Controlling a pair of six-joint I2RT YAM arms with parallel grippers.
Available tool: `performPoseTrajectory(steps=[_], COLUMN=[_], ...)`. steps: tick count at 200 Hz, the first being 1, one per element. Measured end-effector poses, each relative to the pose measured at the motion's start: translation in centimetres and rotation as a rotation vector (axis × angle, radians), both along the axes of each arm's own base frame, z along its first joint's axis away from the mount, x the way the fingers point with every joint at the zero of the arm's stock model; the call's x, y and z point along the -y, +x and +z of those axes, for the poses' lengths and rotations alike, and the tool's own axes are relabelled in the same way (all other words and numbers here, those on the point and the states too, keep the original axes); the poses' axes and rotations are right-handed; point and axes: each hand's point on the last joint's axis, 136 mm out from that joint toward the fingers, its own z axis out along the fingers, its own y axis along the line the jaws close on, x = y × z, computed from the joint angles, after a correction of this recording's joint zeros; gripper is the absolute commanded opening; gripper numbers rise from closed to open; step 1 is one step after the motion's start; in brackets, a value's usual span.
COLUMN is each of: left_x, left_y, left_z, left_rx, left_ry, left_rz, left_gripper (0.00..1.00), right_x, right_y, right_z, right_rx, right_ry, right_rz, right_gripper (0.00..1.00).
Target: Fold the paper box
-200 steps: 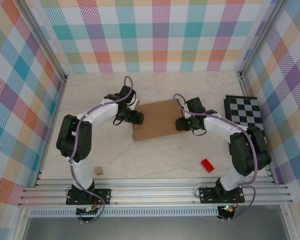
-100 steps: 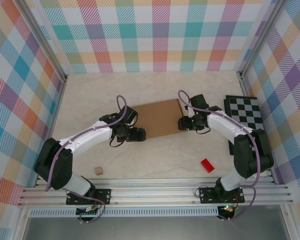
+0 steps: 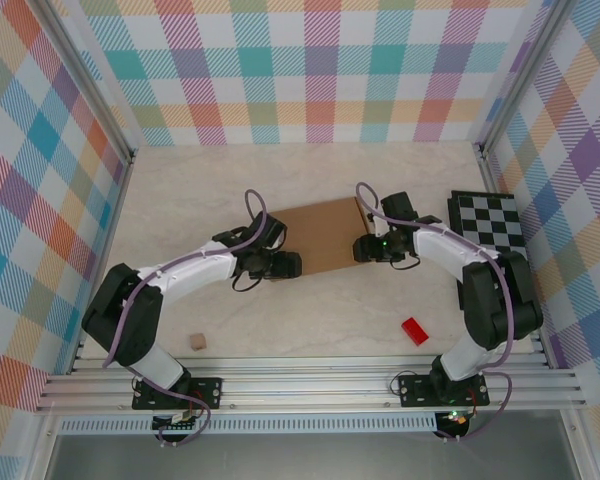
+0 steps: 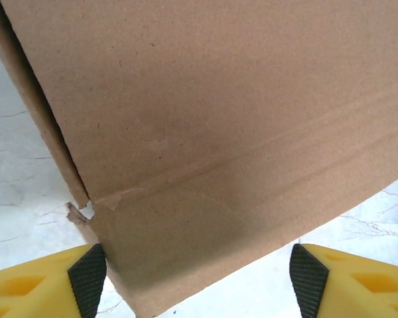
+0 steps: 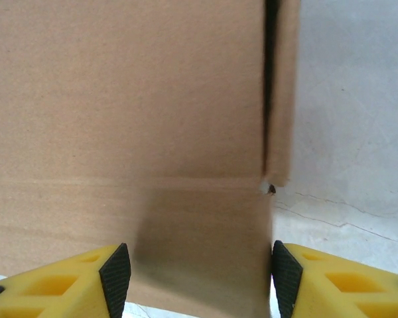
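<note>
1. Top view: the paper box (image 3: 315,235) lies mid-table between both arms, and its lid looks down. The left gripper (image 3: 285,265) is at the box's near-left corner and the right gripper (image 3: 363,248) at its right edge. Both are v. close to the box, but contact can't be told from here. The red block (image 3: 414,331) and tan cube (image 3: 196,342) sit near the front, well apart from the box. The checkered mat (image 3: 487,222) lies just beyond the right arm. Nothing looks to be in the way.

2. Left wrist: the jaws are wide apart w/ nothing clamped. The box corner sits between the pads (image 4: 87,281). One pad is right at a small tear in the cardboard edge; the other is apart from the box. Risk: closing here would prob. crush the corner or lengthen that tear.

3. Right wrist: the jaws are apart w/ nothing held, and the box's side face is straight ahead. One pad (image 5: 285,278) sits just beside the box's end, where a side flap shows a dark gap. Risk: an uneven push from the two sides could slide or turn the box on the smooth table instead of seating the flap. The flap could also spring out.
</note>
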Motion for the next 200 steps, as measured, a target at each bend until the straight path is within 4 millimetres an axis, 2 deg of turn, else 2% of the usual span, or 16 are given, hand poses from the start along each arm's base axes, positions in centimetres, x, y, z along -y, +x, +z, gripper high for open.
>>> performPoseTrajectory(steps=[52, 100, 168, 189, 200], left_x=[0.2, 0.4, -0.4, -0.3, -0.2], left_y=[0.1, 0.2, 0.4, 0.6, 0.6], left_z=[-1.1, -1.0, -2.5, -2.8, -3.0], left_rx=[-0.013, -0.002, 0.081, 0.101, 0.108], left_ry=[0.009, 0.003, 0.095, 0.094, 0.093], left_rz=[0.002, 0.000, -0.107, -0.128, -0.132], left_gripper=[0.63, 0.58, 0.56, 0.47, 0.47], right_x=[0.0, 0.6, 1.2, 1.2, 1.2], right_y=[0.3, 0.6, 0.9, 0.9, 0.9], right_z=[-0.3, -0.5, -0.5, -0.5, -0.6], right_rx=[0.011, 0.030, 0.052, 0.054, 0.055], right_ry=[0.025, -0.017, -0.058, -0.059, -0.058], right_rz=[-0.001, -0.003, 0.003, -0.002, -0.006], right_gripper=[0.56, 0.56, 0.50, 0.47, 0.47])
